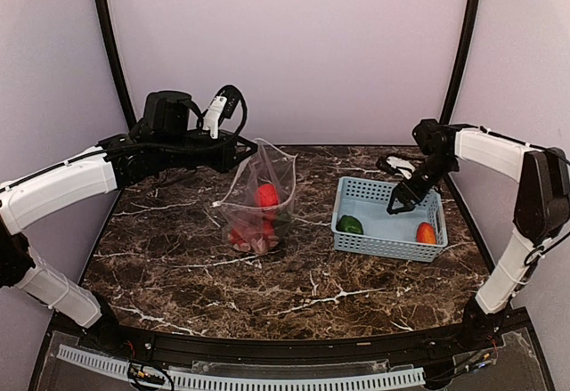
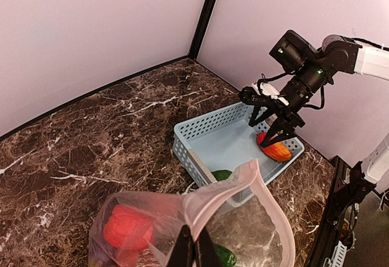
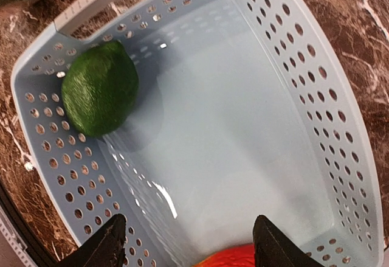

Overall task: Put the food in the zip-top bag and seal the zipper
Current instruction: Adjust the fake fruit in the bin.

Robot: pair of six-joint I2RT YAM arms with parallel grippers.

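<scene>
Lilac walls (image 1: 294,52), dark marble table (image 1: 294,275); left gripper (image 1: 252,149) pinches bag (image 1: 270,166), right gripper (image 1: 398,206) gapes.

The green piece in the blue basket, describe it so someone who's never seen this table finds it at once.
On the dark marble table, look right to the light-blue slotted basket. The green piece lies at its end nearest the zip-top bag, rounded and dark green. Its only neighbour there, the orange-red piece, lies at the other end beneath the open right gripper.
</scene>
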